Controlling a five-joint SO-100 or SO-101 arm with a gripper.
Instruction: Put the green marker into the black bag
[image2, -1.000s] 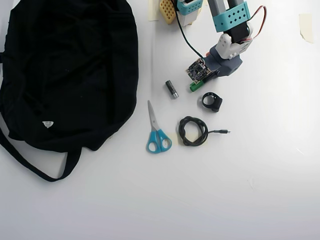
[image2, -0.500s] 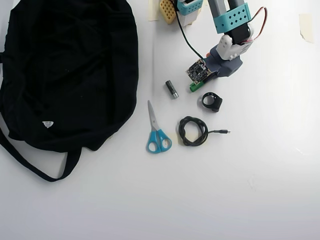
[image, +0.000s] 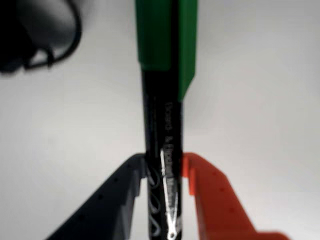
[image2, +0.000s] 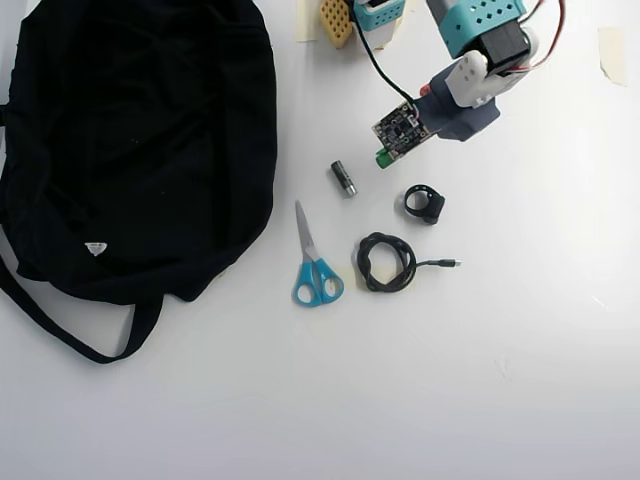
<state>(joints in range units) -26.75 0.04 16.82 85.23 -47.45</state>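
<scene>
Wrist view: marker (image: 162, 120) cut off by the top and bottom edges, its barrel print blurred and only partly legible; both fingers (image: 215, 200) cropped at the bottom edge; a dark blurred object (image: 30, 35) at the top left corner cannot be identified. Overhead view: only the marker's green end (image2: 382, 158) shows below the wrist camera board (image2: 402, 129); bag (image2: 130, 140) cut off by the top and left edges.

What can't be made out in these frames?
- Green marker: overhead, only its green end shows below the wrist camera board.
- Pincer: overhead, hidden under the arm.
- Marker print: wrist view, blurred.
- Black bag: overhead, opening not visible, top cut off.
</scene>
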